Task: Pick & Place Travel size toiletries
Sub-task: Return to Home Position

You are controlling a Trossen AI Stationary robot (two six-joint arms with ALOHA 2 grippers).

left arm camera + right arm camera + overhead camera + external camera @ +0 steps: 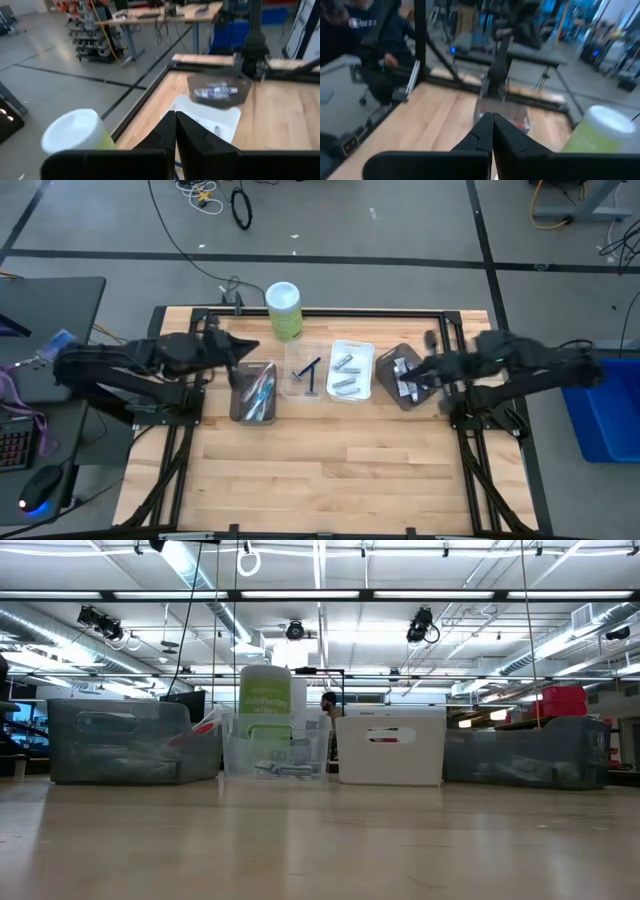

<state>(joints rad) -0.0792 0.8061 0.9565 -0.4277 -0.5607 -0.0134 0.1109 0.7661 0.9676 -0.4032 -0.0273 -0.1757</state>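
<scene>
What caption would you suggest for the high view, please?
Left hand and right hand shut beside the row of four bins holding sorted toiletries, green bottle behind.

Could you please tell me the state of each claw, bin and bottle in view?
Left claw: shut, empty.
Right claw: shut, empty.
Tall green bottle with white cap: upright, capped.
Left dark grey plastic bin: holds slim toothbrushes.
Clear plastic bin: holds dark blue razors.
White bin: holds small silver pieces.
Right dark grey bin: holds toothpaste tubes.
</scene>
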